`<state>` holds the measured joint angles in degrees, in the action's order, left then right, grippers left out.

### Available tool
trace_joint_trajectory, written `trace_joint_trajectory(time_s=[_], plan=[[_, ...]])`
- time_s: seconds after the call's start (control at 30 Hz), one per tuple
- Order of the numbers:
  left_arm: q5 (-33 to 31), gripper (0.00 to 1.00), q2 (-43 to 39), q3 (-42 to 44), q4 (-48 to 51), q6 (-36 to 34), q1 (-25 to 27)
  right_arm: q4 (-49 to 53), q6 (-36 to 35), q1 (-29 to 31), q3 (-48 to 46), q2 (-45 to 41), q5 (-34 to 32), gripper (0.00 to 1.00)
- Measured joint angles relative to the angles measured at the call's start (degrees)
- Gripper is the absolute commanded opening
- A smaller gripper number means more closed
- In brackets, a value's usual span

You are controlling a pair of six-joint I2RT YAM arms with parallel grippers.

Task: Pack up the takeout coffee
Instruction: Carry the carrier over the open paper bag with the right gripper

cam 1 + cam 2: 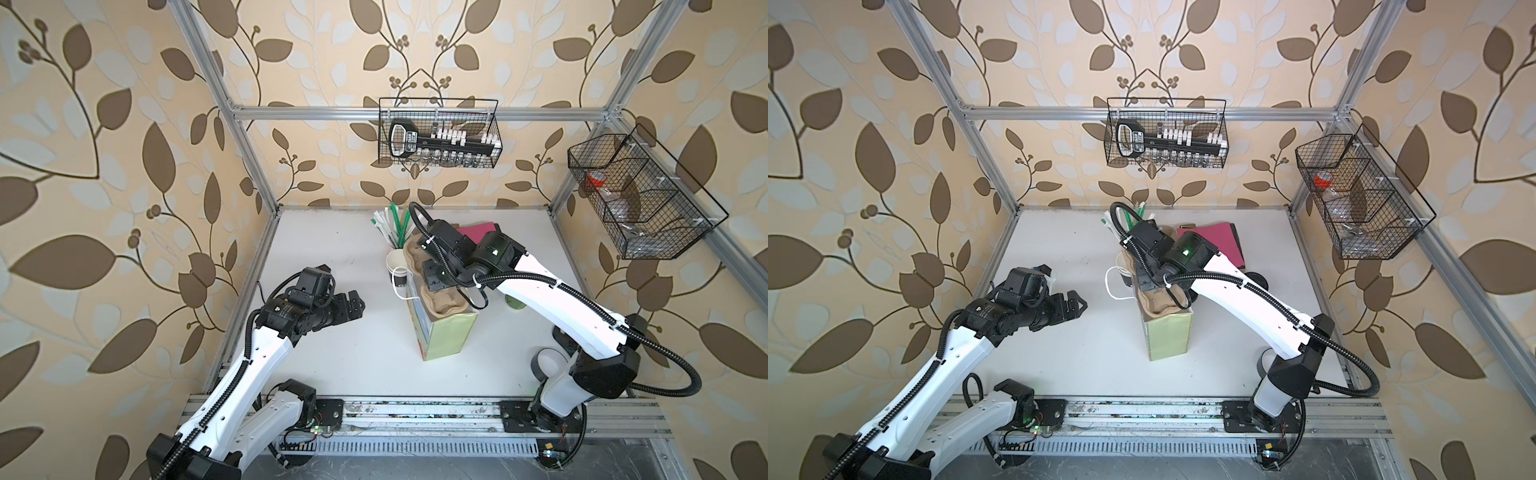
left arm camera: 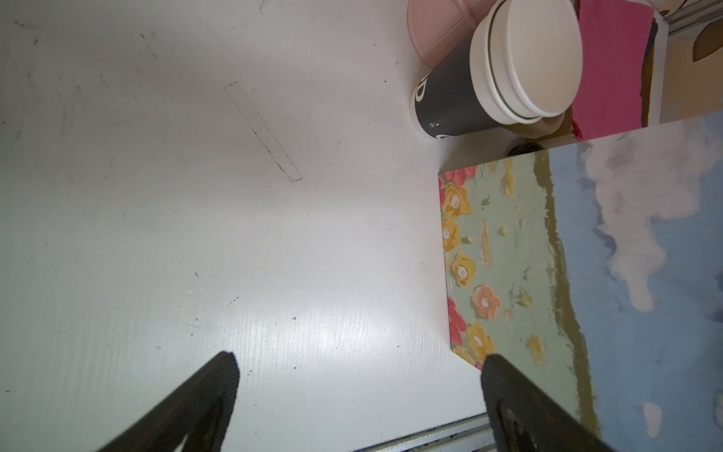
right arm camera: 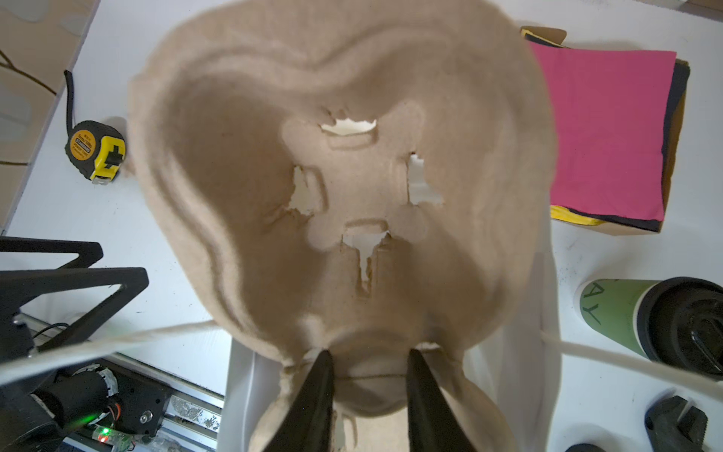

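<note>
Fingers [image 3: 319,391] of the right gripper [image 3: 369,354] pinch the pulp carrier [image 3: 234,176] atop the bag [image 1: 451,336] while the left gripper [image 2: 362,359] gapes empty; next, probably, seat it squarely, then fetch the takeout coffee [image 3: 614,313].

Beige wallpaper [image 1: 124,124] with brown and pale grey leaves, kinda loud. Plain tan pulp tray [image 3: 234,156]. Painted bag [image 2: 587,274]: pink and yellow flowers on green, blue sky, white clouds; lime green on the end at mid frame in both top views. Light green takeout coffee [image 3: 618,313], darker green lettering, black lid [image 3: 688,325]. Hot-pink napkin [image 3: 610,137] over black and yellow ones. Yellow-and-black tape measure [image 3: 96,150]. Dark grey stacked cups [image 2: 450,101], white rims.
</note>
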<state>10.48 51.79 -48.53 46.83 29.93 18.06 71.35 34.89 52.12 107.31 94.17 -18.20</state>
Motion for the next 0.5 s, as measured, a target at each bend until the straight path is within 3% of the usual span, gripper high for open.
trace_joint_trajectory(time_s=[0.5], plan=[[0.0,0.99,0.2,0.0,0.0,0.0,0.0,1.7,1.0,0.9,-0.1,-2.8,0.0,0.29]])
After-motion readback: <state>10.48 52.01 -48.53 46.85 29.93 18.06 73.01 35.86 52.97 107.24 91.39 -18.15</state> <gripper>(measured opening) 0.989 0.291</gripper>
